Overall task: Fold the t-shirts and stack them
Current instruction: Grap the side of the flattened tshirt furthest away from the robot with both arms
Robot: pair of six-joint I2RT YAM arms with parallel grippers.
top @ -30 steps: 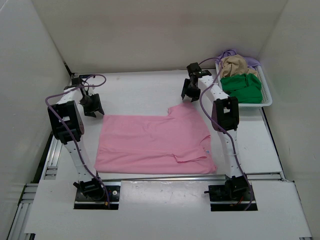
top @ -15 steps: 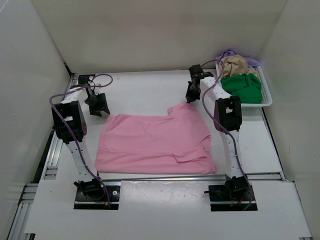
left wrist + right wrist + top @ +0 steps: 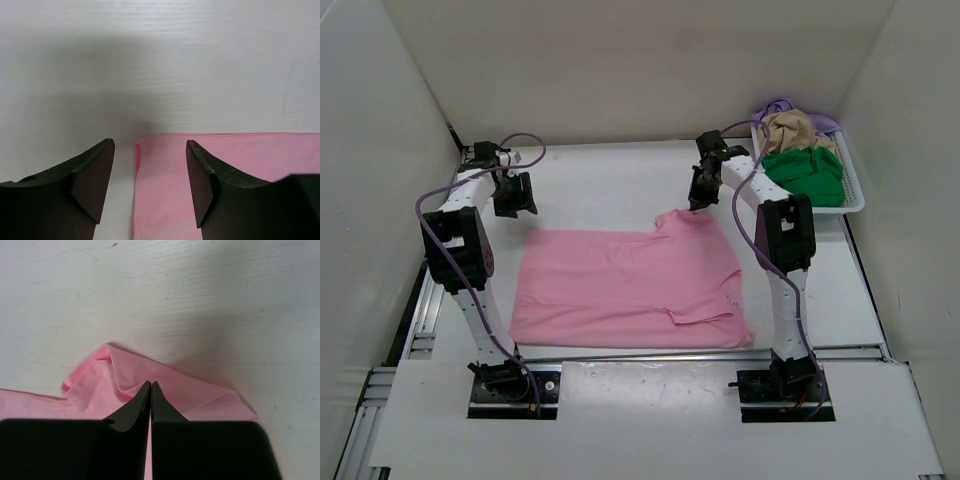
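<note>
Both hands have shifted: right hand [image 3: 151,385] pinches the soft pink cloth t-shirt's [image 3: 630,285] limp, light corner; left hand [image 3: 150,145], spread apart, hovers over another corner.

4 t-shirts [image 3: 620,285], 1 mesh basket [image 3: 856,192], 2 robot arms [image 3: 458,250]

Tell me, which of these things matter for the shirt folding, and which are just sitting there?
For the job: pink shirt, open left claw, right claw pinching the pink shirt.
Just there: green shirt, tan shirt, white basket, table.
</note>
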